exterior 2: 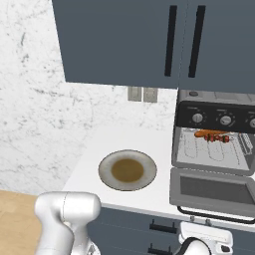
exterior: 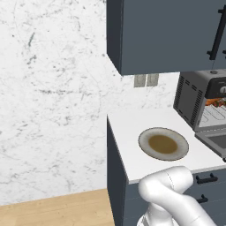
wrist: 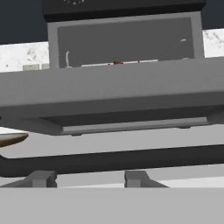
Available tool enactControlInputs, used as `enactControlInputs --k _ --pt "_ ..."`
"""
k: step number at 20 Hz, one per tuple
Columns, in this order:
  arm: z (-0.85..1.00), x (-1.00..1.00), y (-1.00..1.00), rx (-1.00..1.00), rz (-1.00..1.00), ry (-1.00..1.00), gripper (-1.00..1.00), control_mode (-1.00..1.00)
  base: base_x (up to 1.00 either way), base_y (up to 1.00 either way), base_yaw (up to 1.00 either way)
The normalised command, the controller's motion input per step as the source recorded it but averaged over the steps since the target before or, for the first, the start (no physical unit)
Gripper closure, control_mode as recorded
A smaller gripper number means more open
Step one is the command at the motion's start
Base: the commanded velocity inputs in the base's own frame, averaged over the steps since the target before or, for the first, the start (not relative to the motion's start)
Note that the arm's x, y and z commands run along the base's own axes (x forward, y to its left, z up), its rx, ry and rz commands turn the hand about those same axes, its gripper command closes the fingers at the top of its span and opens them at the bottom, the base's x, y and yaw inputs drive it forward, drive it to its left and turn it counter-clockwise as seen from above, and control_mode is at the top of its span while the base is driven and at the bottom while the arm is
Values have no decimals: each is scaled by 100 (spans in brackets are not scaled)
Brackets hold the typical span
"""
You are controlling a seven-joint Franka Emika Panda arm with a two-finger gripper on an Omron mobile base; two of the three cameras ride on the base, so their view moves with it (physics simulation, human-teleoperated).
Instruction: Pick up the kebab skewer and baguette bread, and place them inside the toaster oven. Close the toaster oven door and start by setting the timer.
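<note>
Left base view: the toaster oven (exterior: 198, 99) stands at 3 o'clock on the white bench (exterior: 132, 128), beside an empty plate (exterior: 163, 144).

Right base view: the toaster oven door (exterior 2: 213, 189) hangs open; kebab skewer (exterior 2: 219, 138) and baguette bread (exterior 2: 206, 133) lie together on the rack.

Hand view: the tool (wrist: 89, 178) sits just below the door's dark handle bar (wrist: 109, 159); whether its jaws grip it I cannot tell.

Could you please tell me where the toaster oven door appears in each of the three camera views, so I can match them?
Left base view: the toaster oven door lies folded down at the right edge, right of the plate.
Right base view: lower right, open, below the rack.
Hand view: the wide grey slab across the middle, its dark handle bar below.
Shared landmark: the plate.
</note>
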Motion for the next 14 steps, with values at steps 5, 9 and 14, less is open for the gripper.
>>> enactControlInputs --k 5,9,14 --pt "1 4 3 0 -5 0 -100 -100 0 0 0" --pt "9 0 12 0 -3 0 -100 -100 0 0 0" --pt "13 8 8 0 -1 0 -100 -100 0 0 0"
